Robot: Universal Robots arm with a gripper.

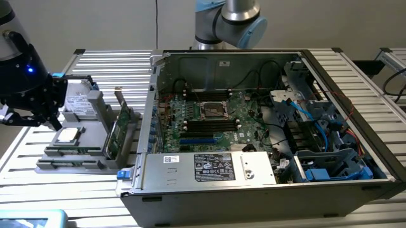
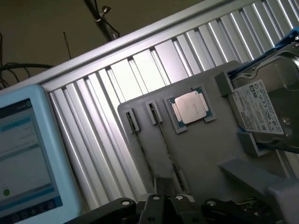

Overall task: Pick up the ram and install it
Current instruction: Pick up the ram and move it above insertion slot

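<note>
Wrist view: your gripper [image 2: 163, 189] pinched tight, nothing in it, near grey tray [image 2: 201, 158]. Tray has one silver chip [image 2: 189, 106], one hard drive [image 2: 261, 112], two thin slots [image 2: 133, 120]. Exterior view: one green card [image 1: 113, 137] stands on tray, next to open computer [image 1: 254, 118].

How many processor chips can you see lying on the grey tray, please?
1. The processor chip lies flat in its recess on the grey tray, beside the hard drive. Parts of the tray are hidden, so another could be out of sight.

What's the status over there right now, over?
Gripper shut, empty, above gray tray. Ram apparently edge-on in tray slot, not picked up. Nothing blocking it.
</note>
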